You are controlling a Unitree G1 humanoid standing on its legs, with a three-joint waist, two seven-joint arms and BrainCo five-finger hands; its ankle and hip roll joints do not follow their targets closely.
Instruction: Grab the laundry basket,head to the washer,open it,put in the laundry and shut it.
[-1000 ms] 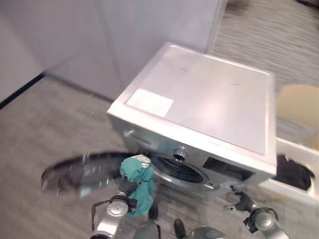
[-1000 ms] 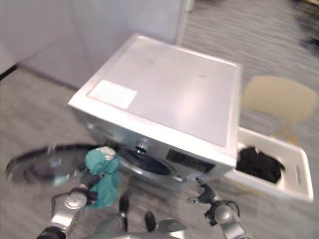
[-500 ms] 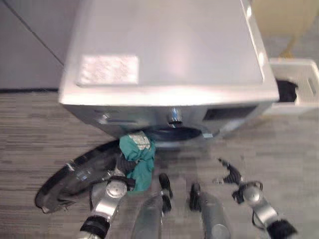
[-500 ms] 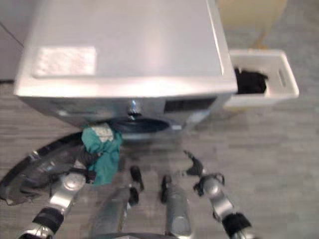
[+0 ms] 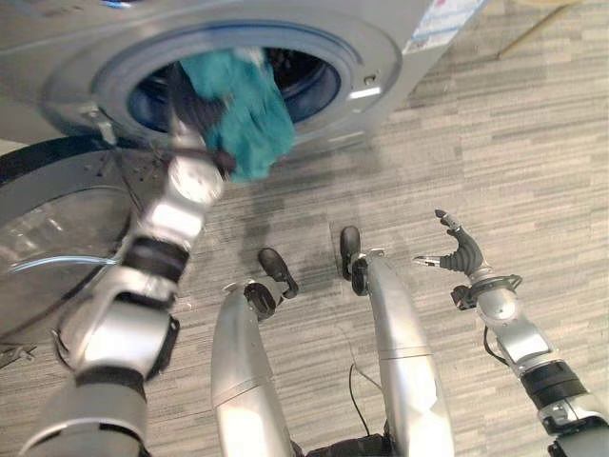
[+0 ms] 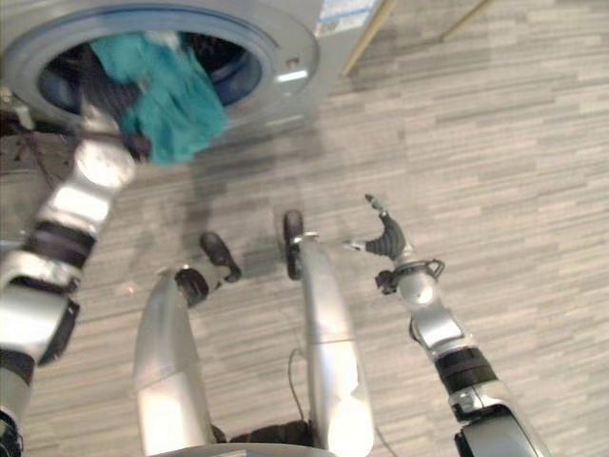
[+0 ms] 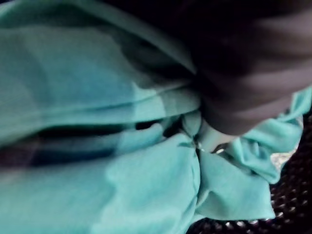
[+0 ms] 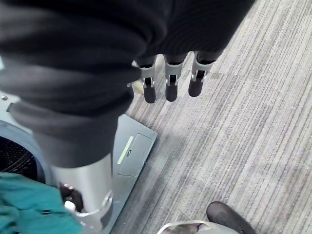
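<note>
Both eye views look steeply down from the head at the washer (image 5: 381,48) opening and floor. The left wrist view sits pressed against teal cloth (image 7: 122,170); the right wrist view faces the washer's lower front.

I stood in what looked like an open office or lab space: a silver front-loading washer (image 5: 381,38) sat at my eleven o'clock with its round door (image 5: 48,238) swung open toward nine o'clock, and grey wood-look plank flooring (image 6: 495,143) ran from twelve round to three, where pale wooden furniture legs (image 6: 366,38) showed
</note>
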